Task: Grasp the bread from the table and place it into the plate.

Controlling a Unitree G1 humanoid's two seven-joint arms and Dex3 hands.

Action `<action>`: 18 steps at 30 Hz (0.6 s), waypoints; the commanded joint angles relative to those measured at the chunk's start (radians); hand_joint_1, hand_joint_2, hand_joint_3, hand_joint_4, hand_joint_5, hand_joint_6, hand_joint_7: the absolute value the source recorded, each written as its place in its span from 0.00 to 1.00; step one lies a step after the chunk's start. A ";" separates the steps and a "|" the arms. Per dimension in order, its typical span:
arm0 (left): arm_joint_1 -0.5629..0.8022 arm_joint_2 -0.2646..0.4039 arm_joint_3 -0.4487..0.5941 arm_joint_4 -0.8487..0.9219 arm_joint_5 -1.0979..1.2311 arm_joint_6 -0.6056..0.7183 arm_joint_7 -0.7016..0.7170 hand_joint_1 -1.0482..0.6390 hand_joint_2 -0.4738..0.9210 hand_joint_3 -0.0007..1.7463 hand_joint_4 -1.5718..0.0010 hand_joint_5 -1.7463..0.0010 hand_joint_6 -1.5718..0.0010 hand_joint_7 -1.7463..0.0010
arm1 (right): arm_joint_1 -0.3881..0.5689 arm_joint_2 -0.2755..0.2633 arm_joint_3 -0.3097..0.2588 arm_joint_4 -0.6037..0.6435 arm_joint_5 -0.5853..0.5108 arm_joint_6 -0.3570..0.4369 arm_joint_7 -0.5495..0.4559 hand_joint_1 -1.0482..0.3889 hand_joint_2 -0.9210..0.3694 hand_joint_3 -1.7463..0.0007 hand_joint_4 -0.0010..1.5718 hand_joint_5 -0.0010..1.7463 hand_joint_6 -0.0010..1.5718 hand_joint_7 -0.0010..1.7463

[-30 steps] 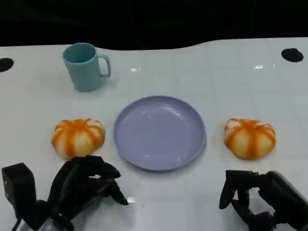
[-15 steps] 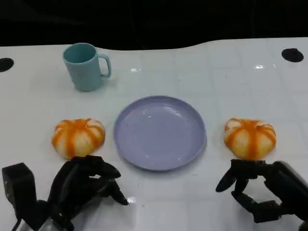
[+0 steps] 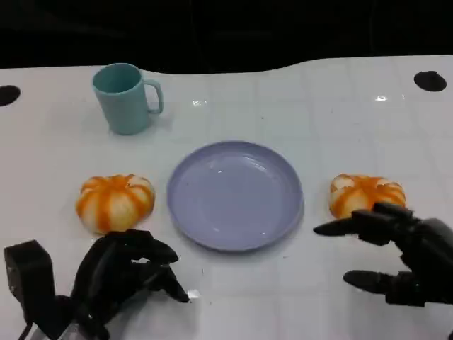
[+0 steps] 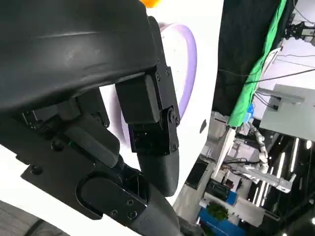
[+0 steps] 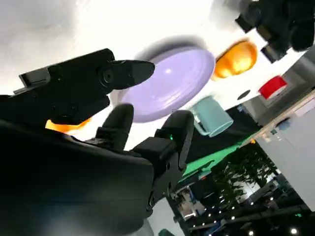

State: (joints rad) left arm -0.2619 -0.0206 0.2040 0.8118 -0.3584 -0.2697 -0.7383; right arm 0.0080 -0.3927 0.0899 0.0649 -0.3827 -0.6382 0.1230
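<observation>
Right hand (image 3: 403, 258) hovered, fingers spread and empty, just near of the right bread (image 3: 364, 193), which lay right of the plate (image 3: 235, 195). Best to close around its sides, then lift. Left hand (image 3: 120, 273) loosely curled, empty, near the left bread (image 3: 115, 202). Right wrist and head views showed a mug (image 5: 211, 115) beyond the plate.

Head view looks down at plate (image 3: 235, 195); both close wrist views share it.
</observation>
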 commanded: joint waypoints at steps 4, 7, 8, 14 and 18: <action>-0.010 0.010 0.005 0.011 0.001 -0.012 0.008 0.00 0.84 0.00 0.00 0.66 0.00 0.87 | 0.006 -0.050 -0.045 -0.088 -0.099 0.054 -0.036 0.52 0.05 1.00 0.00 0.39 0.21 0.11; -0.011 0.009 0.007 0.011 -0.002 -0.007 0.009 0.00 0.84 0.00 0.00 0.66 0.00 0.87 | -0.003 -0.060 -0.054 -0.115 -0.164 0.087 -0.053 0.51 0.06 1.00 0.00 0.36 0.21 0.09; -0.012 0.010 0.007 0.014 -0.002 -0.008 0.007 0.00 0.84 0.00 0.00 0.66 0.00 0.87 | -0.007 -0.063 -0.055 -0.121 -0.191 0.101 -0.062 0.51 0.06 1.00 0.00 0.34 0.21 0.08; -0.018 0.011 0.008 0.021 0.000 -0.012 0.009 0.00 0.84 0.00 0.00 0.66 0.00 0.87 | -0.030 -0.070 -0.037 -0.167 -0.357 0.233 -0.079 0.49 0.08 1.00 0.00 0.27 0.18 0.04; -0.016 0.008 0.010 0.021 -0.004 -0.012 0.005 0.00 0.84 0.00 0.00 0.66 0.00 0.87 | -0.060 -0.070 -0.006 -0.155 -0.466 0.286 -0.125 0.47 0.11 1.00 0.00 0.28 0.19 0.03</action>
State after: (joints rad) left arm -0.2714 -0.0216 0.2062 0.8260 -0.3589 -0.2771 -0.7373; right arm -0.0285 -0.4453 0.0683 -0.0894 -0.8000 -0.3795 0.0343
